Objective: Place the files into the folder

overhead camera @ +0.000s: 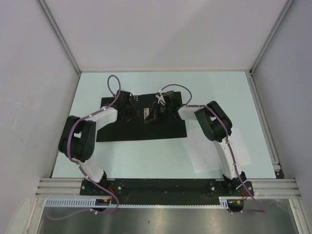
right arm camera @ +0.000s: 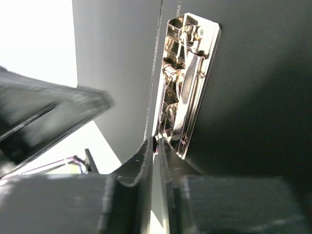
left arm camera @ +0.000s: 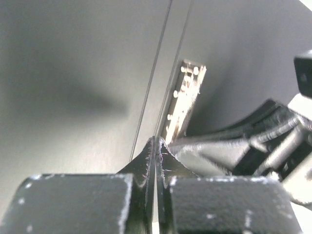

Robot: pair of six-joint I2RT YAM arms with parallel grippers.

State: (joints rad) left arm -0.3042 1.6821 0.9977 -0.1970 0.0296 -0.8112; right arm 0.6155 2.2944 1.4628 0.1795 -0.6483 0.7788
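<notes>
Top external view: the folder lies open on the pale table, black inside up, toward the far middle. The files – white sheets – lie on the table just right of the folder's near right corner, partly under the right arm. Both arms bend inward over the folder. The left gripper and right gripper sit close together near its centre line, hiding much of the clip there. A small pale mark beside the clip is too small to read. Purple cable loops above the left wrist, and white walls close in the table on three sides.

Left wrist view: the left gripper has its fingers pressed together and holds nothing. The tips sit low over the folder's black inside, beside the fold line. The shiny metal clip lies just beyond, and the right gripper crowds in from the right.

Right wrist view: the right gripper has its tips meeting with only a thin bright slit lower down – nothing between them. The clip lies just beyond on the folder. The blurred left gripper blocks the left side.
</notes>
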